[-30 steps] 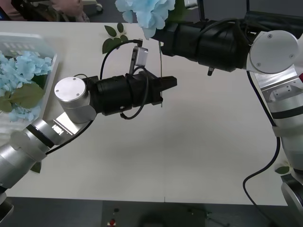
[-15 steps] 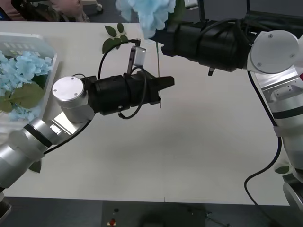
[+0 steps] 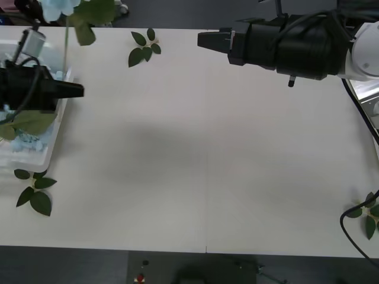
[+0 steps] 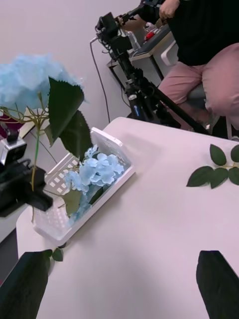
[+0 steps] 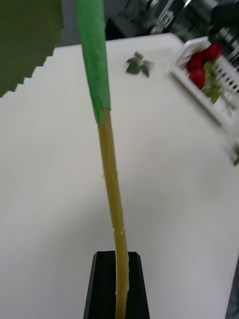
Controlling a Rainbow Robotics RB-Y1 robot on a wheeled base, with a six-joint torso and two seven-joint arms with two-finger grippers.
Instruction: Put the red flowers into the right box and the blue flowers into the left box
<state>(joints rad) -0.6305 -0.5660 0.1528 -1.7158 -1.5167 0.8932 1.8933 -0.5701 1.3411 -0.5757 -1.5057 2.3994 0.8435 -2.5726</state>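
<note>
From the front, your left gripper (image 3: 74,90) sits at the bench's (image 3: 201,154) left edge, clenched on a blue flower's stem (image 3: 65,44), bloom raised above the left box (image 3: 59,127). Your right gripper (image 3: 204,40) hangs over the far edge, released and empty. The right wrist view shows the blue flower (image 4: 30,79) upright beside the box, other blue flowers (image 4: 97,169) already inside. The left wrist view shows the stem (image 5: 112,189) pinched between the fingers; red flowers (image 5: 204,62) lie in the right box (image 5: 199,97). Carry the bloom fully over the rim, lower, then let go.

Upright blue flower (image 3: 59,7) above left box (image 3: 56,127) holding blue flowers (image 4: 97,169); red flowers (image 5: 201,67) in right box (image 5: 199,97).
</note>
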